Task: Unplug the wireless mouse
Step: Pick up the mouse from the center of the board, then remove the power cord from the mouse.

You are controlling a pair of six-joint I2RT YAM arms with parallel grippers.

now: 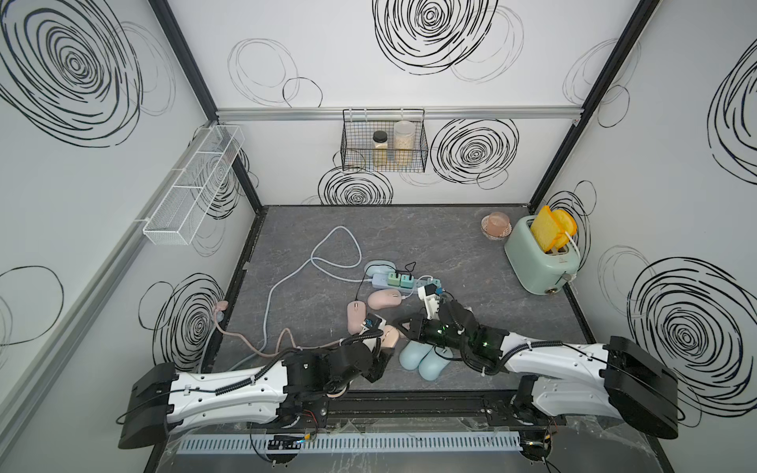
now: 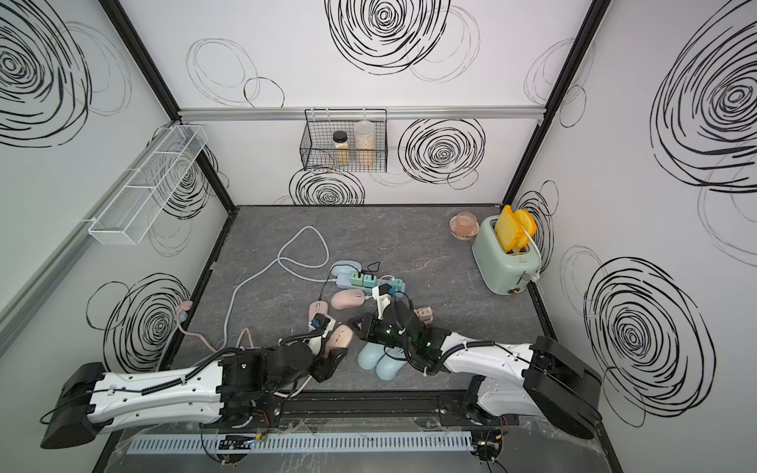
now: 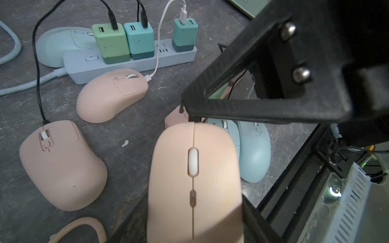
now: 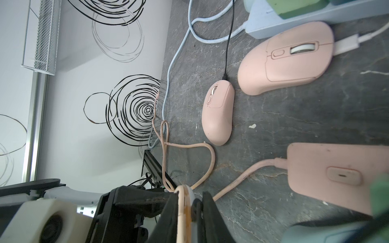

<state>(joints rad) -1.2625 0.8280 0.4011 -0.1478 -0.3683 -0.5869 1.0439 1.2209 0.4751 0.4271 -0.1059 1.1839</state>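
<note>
- The peach wireless mouse [image 3: 210, 151] is close to the counter's [image 1: 450, 254] front edge, about midway along it. It is just left of two pale blue mice [image 3: 254, 151] that lie side by side.
- The left gripper [image 3: 193, 197] grasps this mouse by its flanks, one finger on each side, with the wheel facing up.
- The right gripper [image 4: 188, 197] is at the mouse's nose. Its jaws stand narrow around something peach and white. They are still closing, and I cannot tell whether that thing is a plug or the mouse's shell.
- Further in, a blue power strip [image 3: 130, 63] carries three USB chargers [image 3: 139, 40], one green and two teal, each with a cable in it.
- A pink mouse on a white cable [image 3: 111, 94] lies just in front of that strip.
- A pink mouse on a black cable [image 3: 61, 164] lies left of the held mouse.
- A pink power strip [image 4: 336, 174] lies near the right gripper.
- A mint toaster [image 1: 540, 258] stands by the counter's far right corner.
</note>
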